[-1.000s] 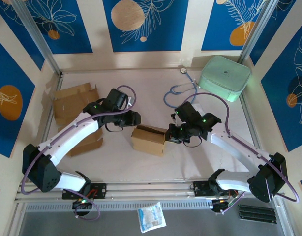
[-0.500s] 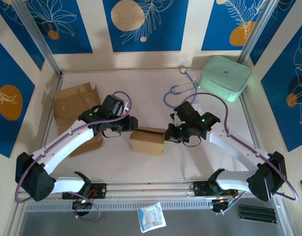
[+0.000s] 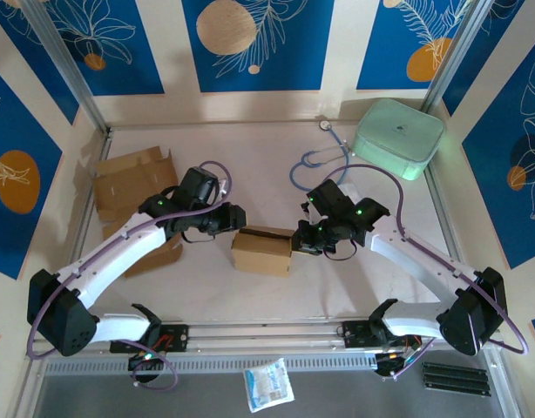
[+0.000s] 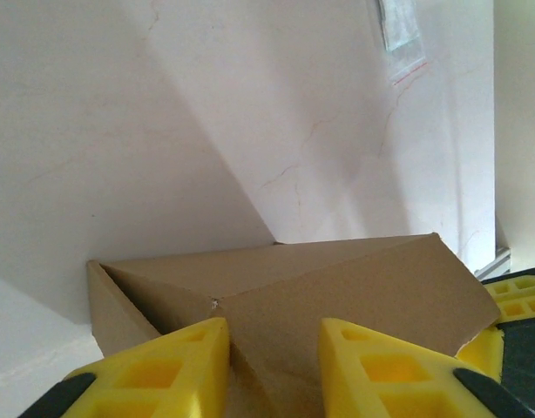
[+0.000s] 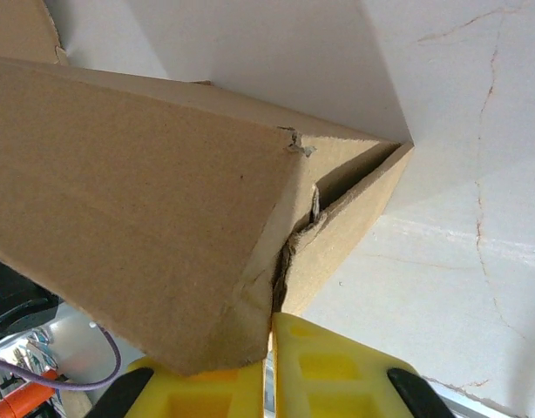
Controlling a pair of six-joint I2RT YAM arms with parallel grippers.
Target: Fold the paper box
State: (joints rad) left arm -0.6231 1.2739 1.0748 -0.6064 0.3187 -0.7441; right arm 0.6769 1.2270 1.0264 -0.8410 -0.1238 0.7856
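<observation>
Left of the mint-green case [image 3: 398, 138], the brown cardboard box [image 3: 262, 251] lies lengthwise left-to-right on the white worktop [image 3: 250, 165] between the left tool [image 3: 235, 225], straddling one end, grip unclear, and the right tool [image 3: 300, 239], clenched on its flap.

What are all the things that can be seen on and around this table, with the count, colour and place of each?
Paper box: 1, brown, middle of the table, between the two arms.
Flat cardboard: a few pieces, brown, left side, partly under the left arm.
Case: 1, mint green, back right corner.
Stethoscope: 1, blue-grey, at the back, left of the case.
Plastic packets: 2, white and blue, one on the grey strip in front of the table, one on the table behind the right gripper.
Black bars: seemingly 2, near right corner.
Table: 1, off-white.
Left arm: 1, white and black, yellow jaws apart at the box's left end.
Right arm: 1, white and black, yellow jaws shut at the box's right end.
</observation>
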